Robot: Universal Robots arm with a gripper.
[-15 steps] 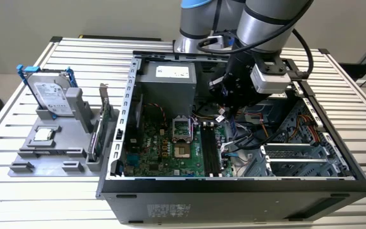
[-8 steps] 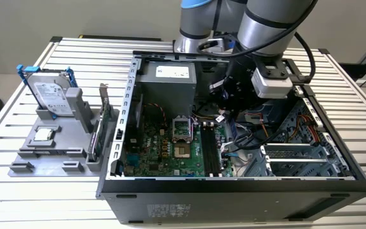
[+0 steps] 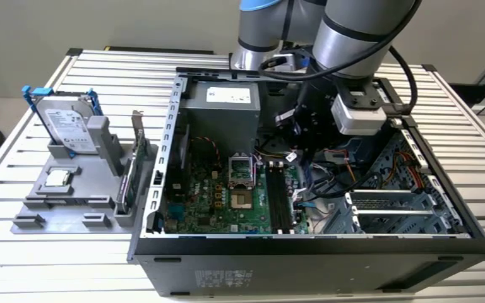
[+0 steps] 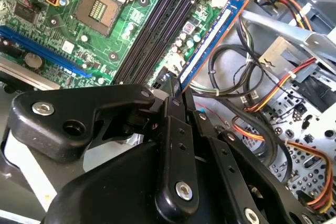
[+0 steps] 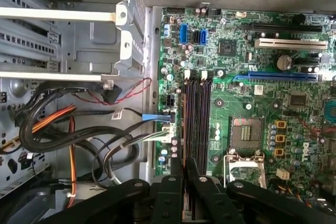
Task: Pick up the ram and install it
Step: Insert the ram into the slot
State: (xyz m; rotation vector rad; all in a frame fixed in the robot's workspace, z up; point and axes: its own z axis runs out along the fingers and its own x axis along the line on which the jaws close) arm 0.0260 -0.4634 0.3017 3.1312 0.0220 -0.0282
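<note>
**Ram held edge-on above the memory slots**

Inside the open computer case, the gripper hangs over the motherboard. In the second wrist view its black fingers are drawn narrow and pinch the near end of the ram, a long blue stick with a pale label, which reaches away from the fingertips at a slant. The stick lies just beside the black memory slots and roughly parallel to them, on the side toward the loose cables; whether its lower edge touches a slot cannot be told.

In the first wrist view the fingers close together right at the near end of the memory slots, with the empty processor socket next to them and a bundle of black and orange cables on the other side.

In the exterior view the arm reaches down into the case from above. The case sits on a slatted metal bench. To the exterior view's left of the case, a grey holder carries a hard drive standing upright and a green expansion card on edge.
</note>
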